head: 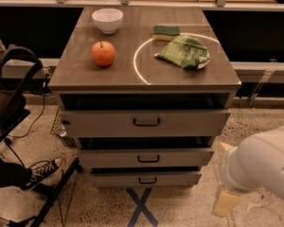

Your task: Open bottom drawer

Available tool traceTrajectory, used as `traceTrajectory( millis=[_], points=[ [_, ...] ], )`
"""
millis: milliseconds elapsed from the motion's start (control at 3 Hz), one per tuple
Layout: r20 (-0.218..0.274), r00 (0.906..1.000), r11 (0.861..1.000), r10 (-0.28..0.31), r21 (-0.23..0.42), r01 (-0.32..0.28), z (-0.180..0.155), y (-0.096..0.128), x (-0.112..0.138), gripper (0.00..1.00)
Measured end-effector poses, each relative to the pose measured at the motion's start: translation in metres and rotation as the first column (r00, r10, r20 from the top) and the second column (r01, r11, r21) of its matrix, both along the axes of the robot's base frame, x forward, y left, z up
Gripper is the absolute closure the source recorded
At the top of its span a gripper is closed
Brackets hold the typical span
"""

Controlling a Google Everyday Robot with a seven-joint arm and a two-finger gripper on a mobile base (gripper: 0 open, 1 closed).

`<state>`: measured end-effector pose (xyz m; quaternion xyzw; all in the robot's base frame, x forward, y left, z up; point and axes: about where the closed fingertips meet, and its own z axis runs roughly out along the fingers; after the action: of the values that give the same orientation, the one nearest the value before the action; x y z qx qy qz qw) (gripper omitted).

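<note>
The bottom drawer [145, 178] is the lowest and shortest of three pale drawer fronts in the wooden-topped cabinet. A small dark bar handle [147, 180] sits at its centre. A thin dark gap shows above its front. My white arm [260, 167] comes in from the lower right. The gripper [226, 201] shows as a pale yellowish end piece hanging low over the floor. It is to the right of the bottom drawer and apart from it, touching nothing.
The mid drawer [146, 158] and top drawer [146, 122] sit above. On the cabinet top are a white bowl [107, 20], an orange fruit [103, 53], a sponge [166, 31] and a green bag [184, 52]. A chair and a sneakered foot [42, 170] are at left. Blue tape cross [141, 207] marks the floor.
</note>
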<state>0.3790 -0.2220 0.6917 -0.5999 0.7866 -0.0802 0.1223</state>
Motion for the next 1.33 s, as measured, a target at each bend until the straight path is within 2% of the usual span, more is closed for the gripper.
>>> traceTrajectory(
  millis=[333,667,1000,1333],
  points=[
    [-0.027,0.9989,0.999,0.039,0.022,-0.038,-0.079,0.026,-0.003,0.0],
    [-0.086,0.9893,0.991,0.118,0.074,-0.112,-0.173,0.059,-0.011,0.0],
    [-0.09,0.9893,0.991,0.115,0.083,-0.107,-0.258,0.082,0.024,0.0],
    [-0.093,0.9892,0.991,0.113,0.084,-0.106,-0.258,0.082,0.024,0.0]
  ],
)
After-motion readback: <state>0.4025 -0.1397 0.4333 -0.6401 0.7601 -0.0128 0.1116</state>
